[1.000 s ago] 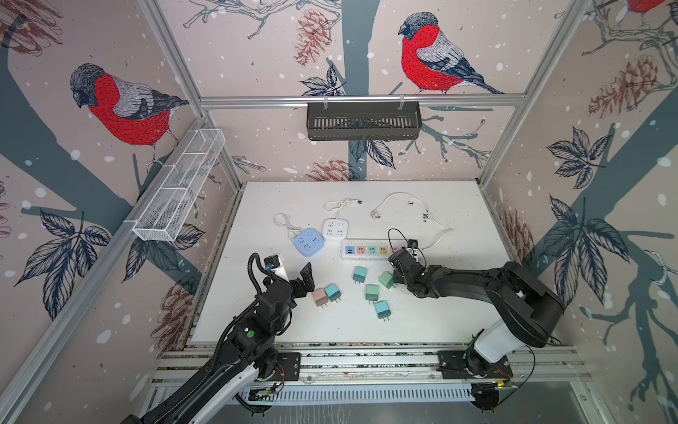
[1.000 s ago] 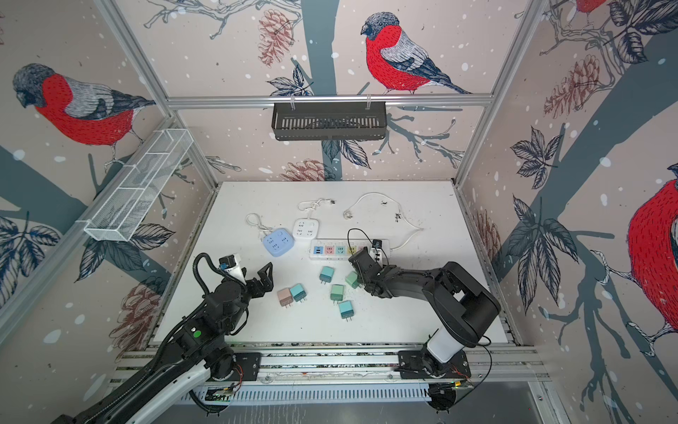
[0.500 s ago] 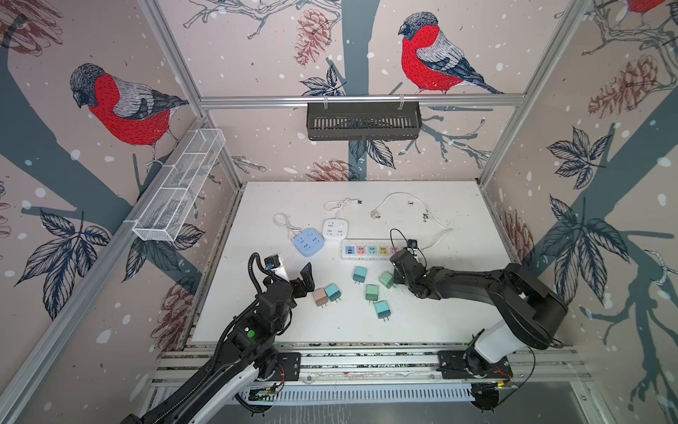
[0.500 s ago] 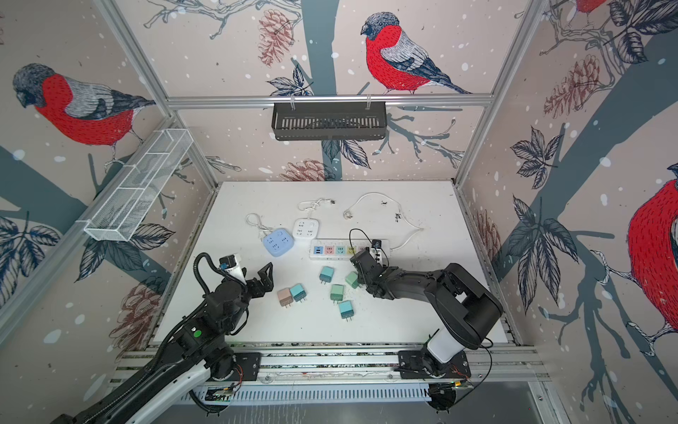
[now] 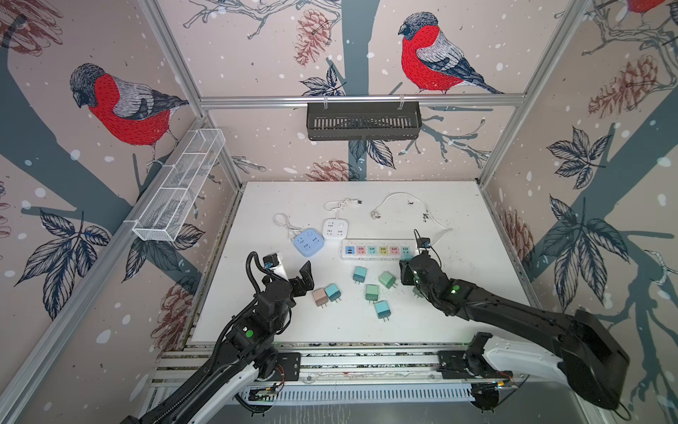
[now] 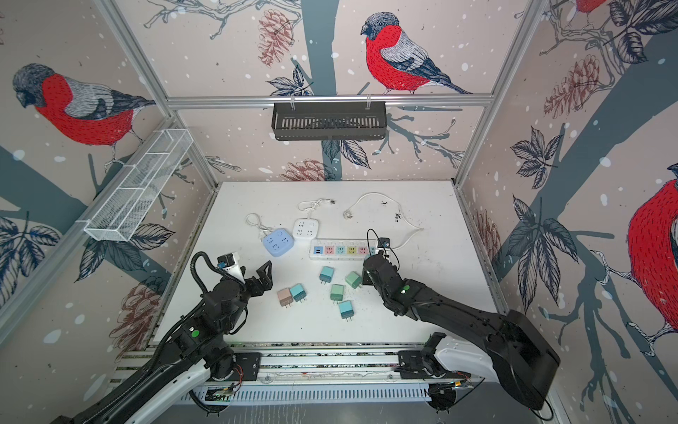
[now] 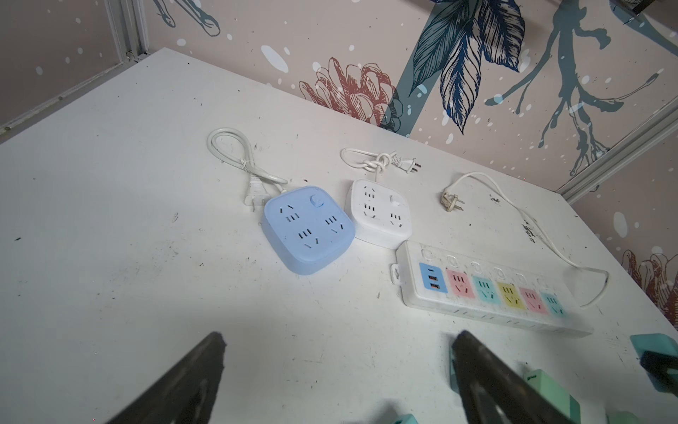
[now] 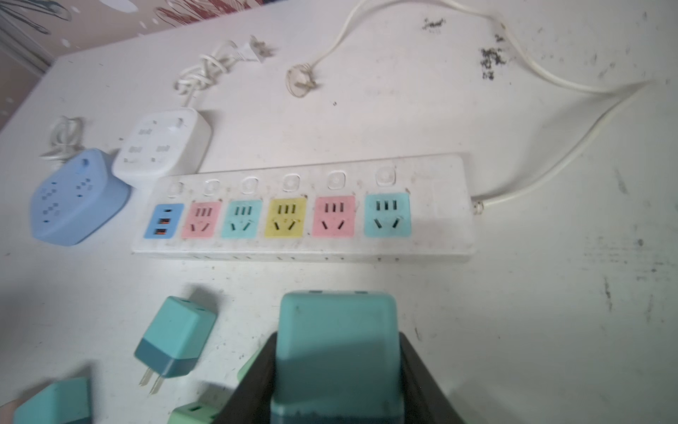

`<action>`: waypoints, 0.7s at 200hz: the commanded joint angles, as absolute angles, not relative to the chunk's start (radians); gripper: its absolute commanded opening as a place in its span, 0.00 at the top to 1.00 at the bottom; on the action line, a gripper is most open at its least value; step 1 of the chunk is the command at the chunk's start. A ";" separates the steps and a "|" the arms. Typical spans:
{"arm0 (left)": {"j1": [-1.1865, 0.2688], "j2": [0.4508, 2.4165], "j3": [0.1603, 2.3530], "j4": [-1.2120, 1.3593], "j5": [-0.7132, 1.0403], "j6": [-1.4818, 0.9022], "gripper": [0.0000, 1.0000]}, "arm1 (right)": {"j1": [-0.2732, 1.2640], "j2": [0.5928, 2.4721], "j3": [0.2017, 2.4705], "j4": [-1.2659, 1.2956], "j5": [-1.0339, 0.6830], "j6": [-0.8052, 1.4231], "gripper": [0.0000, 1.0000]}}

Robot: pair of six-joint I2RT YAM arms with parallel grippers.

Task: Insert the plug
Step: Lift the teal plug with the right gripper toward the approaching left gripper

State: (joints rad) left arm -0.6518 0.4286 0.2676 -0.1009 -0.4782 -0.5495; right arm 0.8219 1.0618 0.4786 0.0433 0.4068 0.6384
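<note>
Clamping teal plug (image 8: 335,341), right jaws leave prongs unseen; left jaws wide, empty, bases cropped.

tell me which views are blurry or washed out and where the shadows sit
Right wrist view: the held teal plug is soft, a loose plug smeared, the power strip clearer under a bright patch. Left wrist view: the left gripper is dark and out of focus, the blue socket cube crisp, shadow over the near table. Both top views: sharp and evenly lit.
</note>
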 commanded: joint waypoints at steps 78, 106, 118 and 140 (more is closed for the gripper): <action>-0.652 0.600 0.290 -0.008 -0.364 -0.473 0.08 | 0.857 1.007 0.338 0.824 0.259 -0.021 0.95; -0.652 0.498 0.258 0.053 -0.324 -0.424 0.09 | 0.861 1.033 0.355 0.888 0.149 -0.106 0.95; -0.652 0.446 0.259 0.055 -0.325 -0.457 0.07 | 0.868 1.034 0.355 0.876 0.121 -0.124 0.96; -0.652 0.370 0.286 0.040 -0.207 -0.472 0.03 | 0.900 1.022 0.284 0.954 0.054 -0.227 0.95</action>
